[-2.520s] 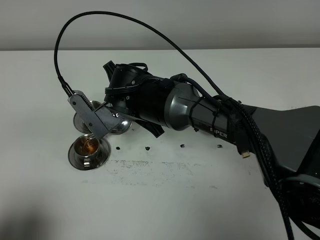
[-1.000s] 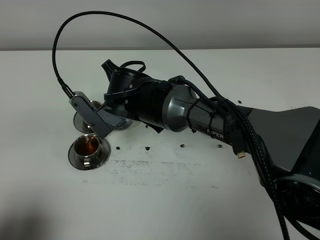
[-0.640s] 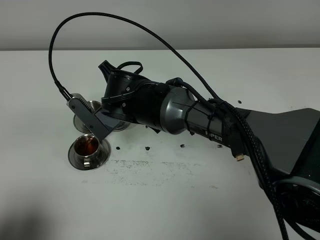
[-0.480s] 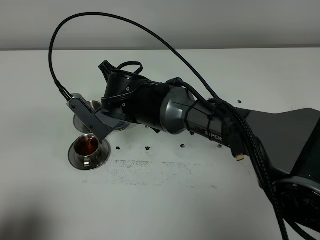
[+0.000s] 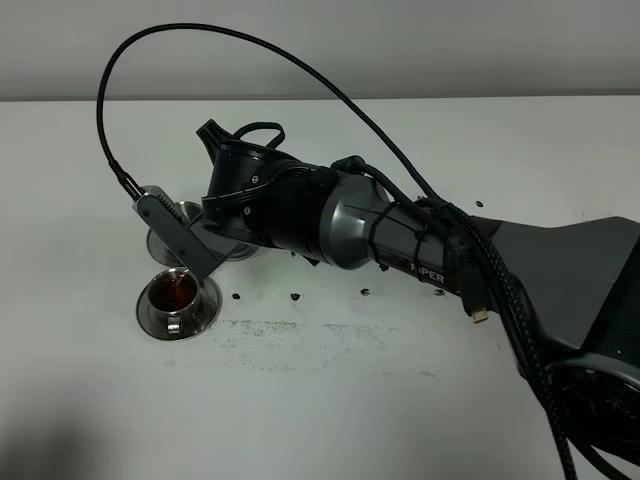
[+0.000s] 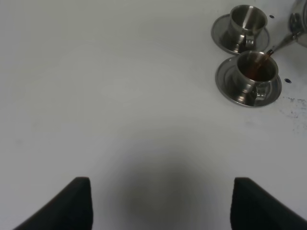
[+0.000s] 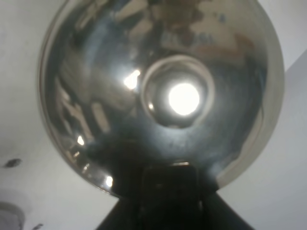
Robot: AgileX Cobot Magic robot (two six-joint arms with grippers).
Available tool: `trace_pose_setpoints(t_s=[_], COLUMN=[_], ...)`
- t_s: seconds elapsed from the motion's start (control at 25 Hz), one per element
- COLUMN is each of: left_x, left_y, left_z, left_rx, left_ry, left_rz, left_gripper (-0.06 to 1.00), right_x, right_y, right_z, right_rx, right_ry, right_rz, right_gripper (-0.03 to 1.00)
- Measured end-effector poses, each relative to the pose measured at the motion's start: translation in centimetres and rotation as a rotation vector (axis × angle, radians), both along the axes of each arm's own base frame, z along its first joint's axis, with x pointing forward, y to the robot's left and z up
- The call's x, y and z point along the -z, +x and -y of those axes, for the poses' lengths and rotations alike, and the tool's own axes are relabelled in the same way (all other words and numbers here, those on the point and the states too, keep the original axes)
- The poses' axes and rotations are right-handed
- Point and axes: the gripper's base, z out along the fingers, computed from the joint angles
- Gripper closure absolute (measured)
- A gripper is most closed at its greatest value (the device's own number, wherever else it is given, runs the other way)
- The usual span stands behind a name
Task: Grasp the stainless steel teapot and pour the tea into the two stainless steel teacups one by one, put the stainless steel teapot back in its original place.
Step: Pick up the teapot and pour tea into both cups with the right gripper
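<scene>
The stainless steel teapot [image 7: 158, 91] is off the desk [image 5: 330, 400] on the left side of the scene, tilted with its thin spout [image 6: 283, 44] angled down. The spout's tip is over the rim of the near teacup [image 6: 256, 67]. In the right wrist view the pot's shiny rounded surface fills nearly the whole picture, with a small bright ring at its middle. From the high camera the black right arm [image 5: 330, 215] hides most of the pot.

The right claw [image 7: 168, 184] is clamped tight and carries the teapot. Only a dark block of it shows at the pot's edge, so the exact point of grip cannot be made out.

The near teacup stands upright on its round saucer [image 5: 150, 315] and holds brown tea. The far teacup [image 6: 247, 19] stands just behind it on its own saucer, with no tea showing inside. The two saucers lie close together, and whether they touch cannot be told.

A grey camera bracket [image 5: 175, 235] on the right wrist juts out above the two cups, and a black cable [image 5: 250, 40] loops high from it back along the arm.

The left claw [image 6: 162, 203] hangs well apart from the cups, over bare white desk. Its two dark fingers [image 6: 76, 203] are spread wide with nothing between them.

A row of small black specks [image 5: 300, 296] and a faint speckled smudge [image 5: 300, 335] mark the desk to the right of the near cup.
</scene>
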Motion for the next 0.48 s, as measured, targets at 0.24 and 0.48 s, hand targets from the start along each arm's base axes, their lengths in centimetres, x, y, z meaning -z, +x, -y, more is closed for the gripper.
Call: trace_pose_setpoints(t_s=[0.24,0.48], left_x=[0.00,0.00], left_y=[0.00,0.00], left_z=[0.00,0.00], left_rx=[0.000,0.000], left_ry=[0.000,0.000], left_rz=[0.000,0.000], left_gripper=[0.36,0.36], right_x=[-0.01,0.35], right_y=[0.01,-0.40], right_z=[0.00,-0.11], right_rx=[0.005,0.037], right_ry=[0.004,0.048], right_rz=[0.001,-0.059], right_gripper=[0.78,0.78])
